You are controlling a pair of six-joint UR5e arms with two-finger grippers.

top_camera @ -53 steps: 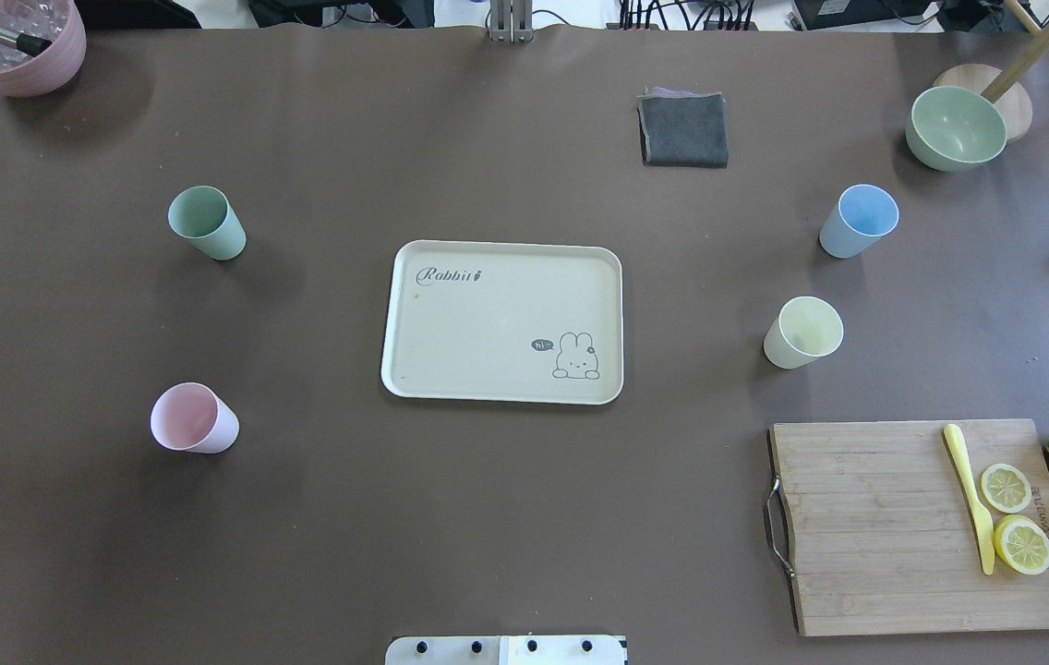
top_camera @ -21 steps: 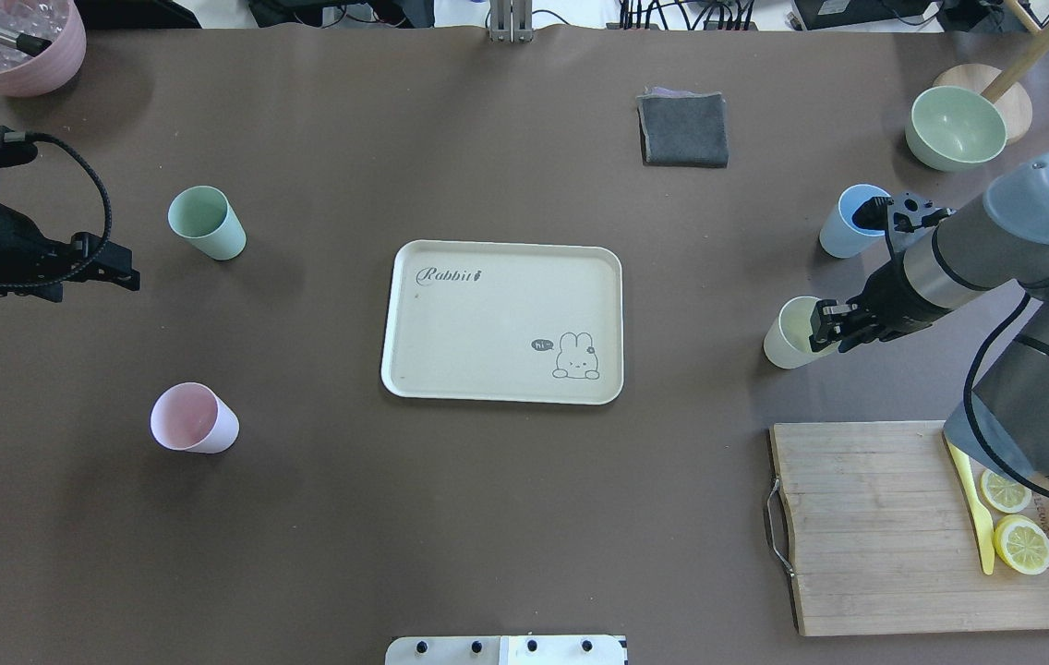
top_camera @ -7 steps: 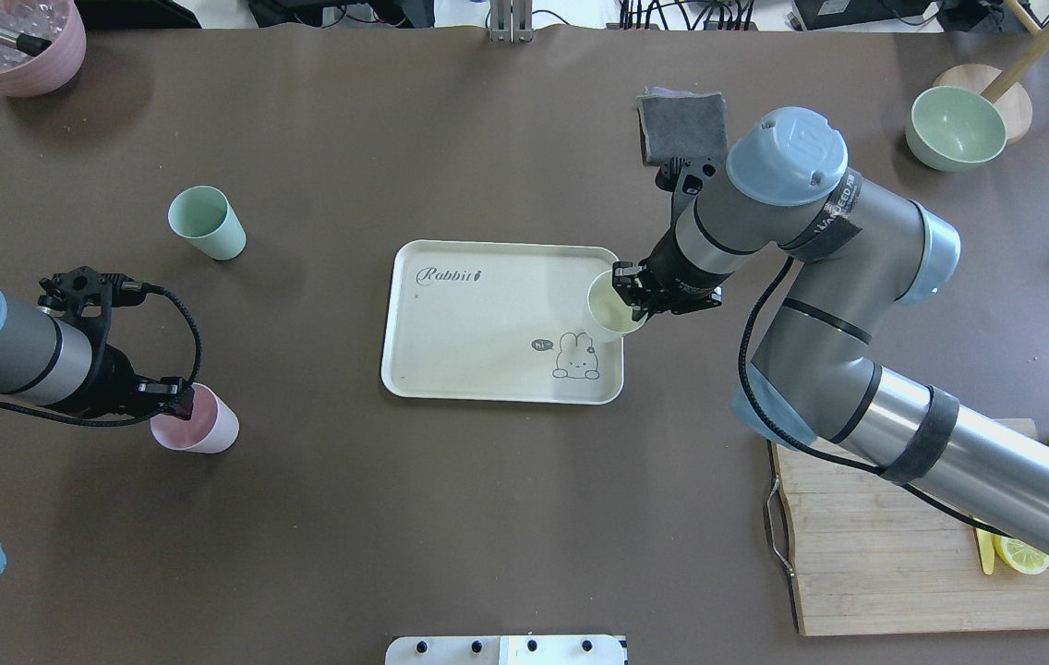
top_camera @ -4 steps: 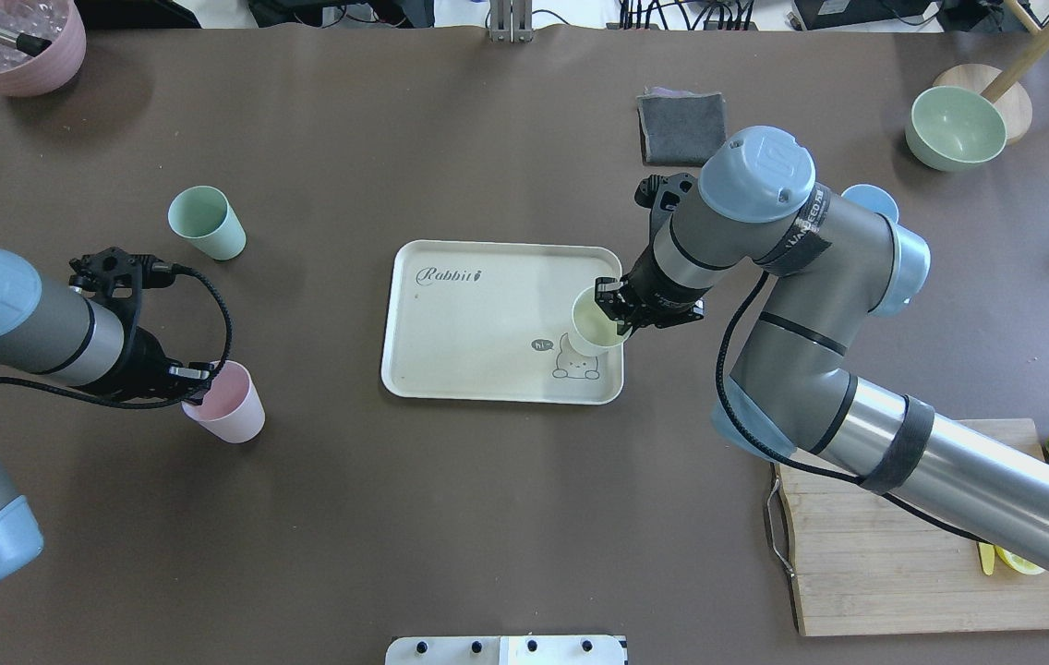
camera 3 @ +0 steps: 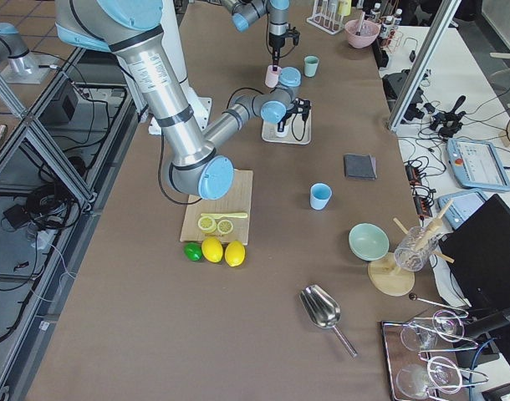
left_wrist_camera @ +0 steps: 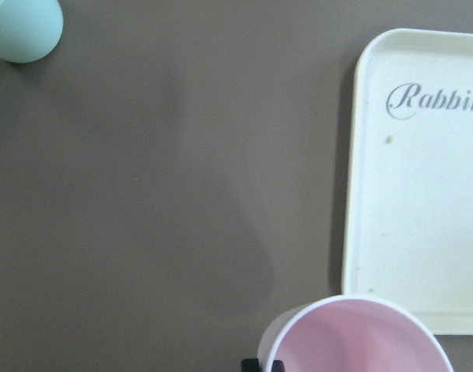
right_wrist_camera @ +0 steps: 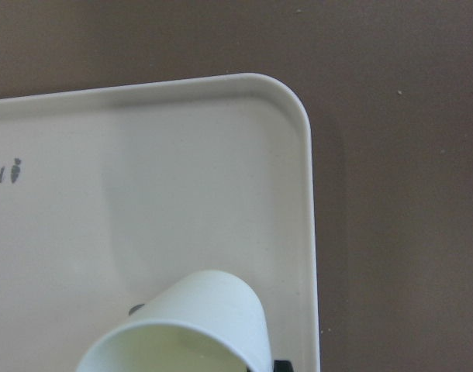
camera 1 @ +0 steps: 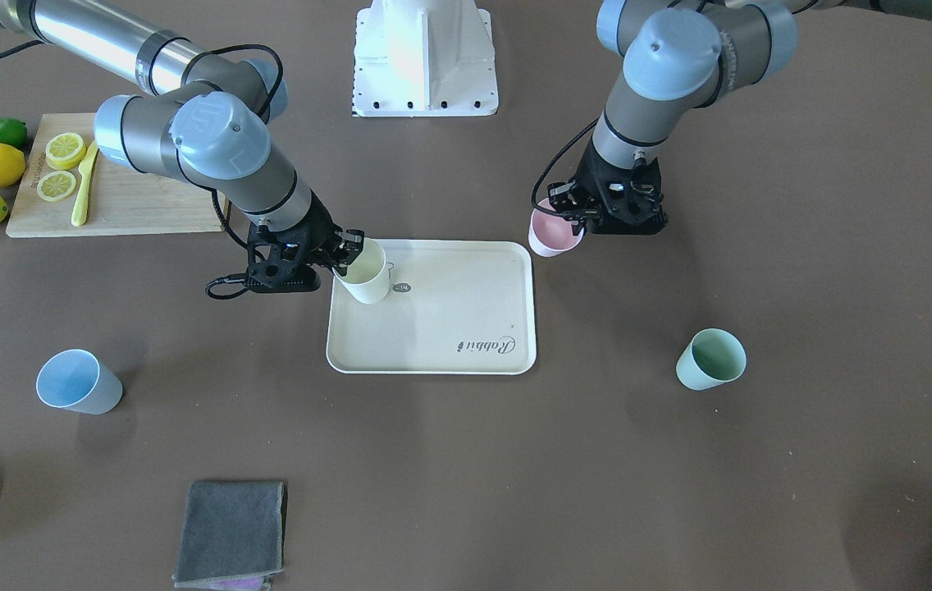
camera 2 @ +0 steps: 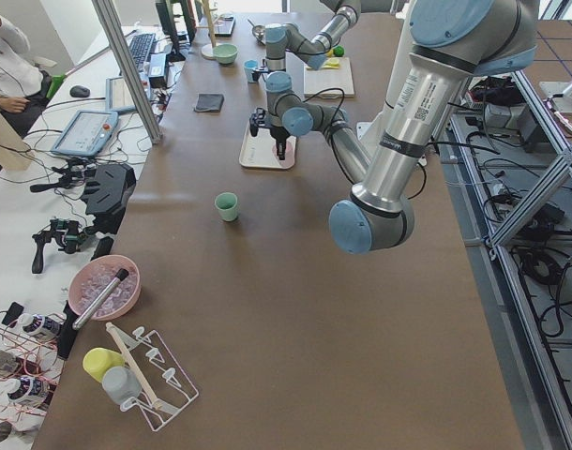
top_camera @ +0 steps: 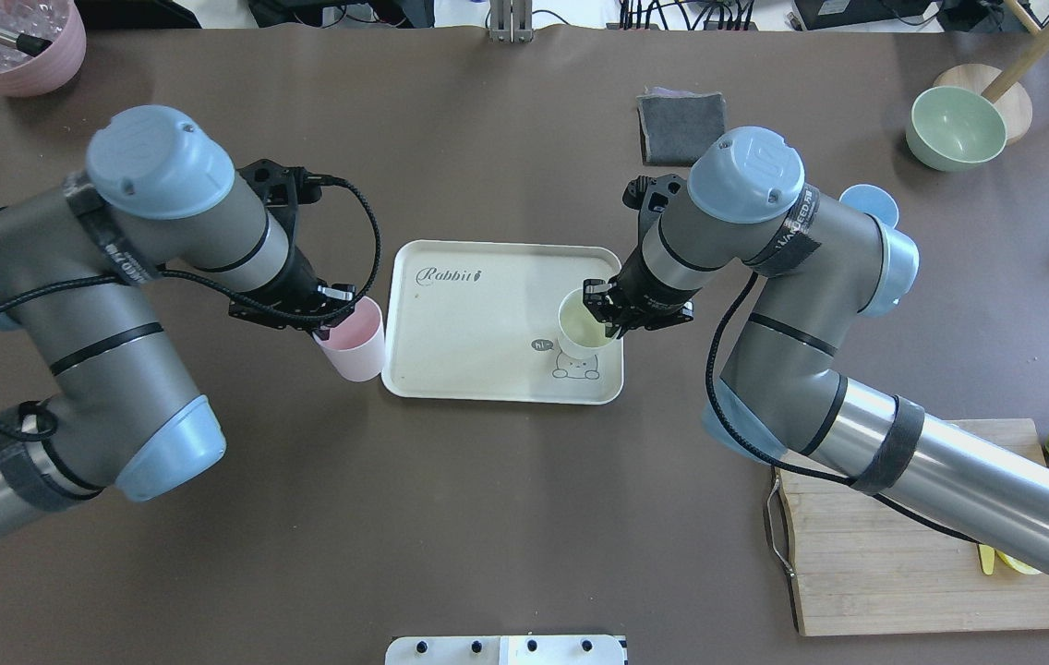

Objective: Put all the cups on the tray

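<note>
1. Directly at the right gripper point(top_camera: 600, 309), the pale yellow cup point(top_camera: 585, 334) is clamped by its rim. It hangs tilted over the tray point(top_camera: 478, 342), at the corner with the small drawing. Whether its base touches the tray cannot be told.
2. The right arm comes in low across the cutting board point(top_camera: 857, 526), folds at the elbow and turns its wrist down over the tray's short edge.
3. The left gripper point(top_camera: 340, 312) is clenched on the rim of the pink cup point(top_camera: 355, 346). This cup is just outside the tray's other short edge, at the "Rabbit" script end, and not over the tray.
4. The left arm is folded tight, its elbow pushed outward, its forearm reaching in toward the tray and its wrist pointing down.
5. In both wrist views the held cup is cut off by the bottom edge, and only a sliver of black finger shows beside it.
6. Well apart from the left gripper, on the side away from the robot's base, the mint green cup point(camera 1: 710, 359) stands upright on the bench point(top_camera: 488, 517). The left arm hides it in the overhead view.
7. Well apart from the right gripper, the light blue cup point(camera 1: 76, 382) also stands upright on the bench. From overhead only part of its rim shows behind the right arm's elbow.
8. Farthest out, the lemon slices point(camera 1: 56, 168) on the cutting board are mostly covered by the right forearm in the overhead view.
</note>
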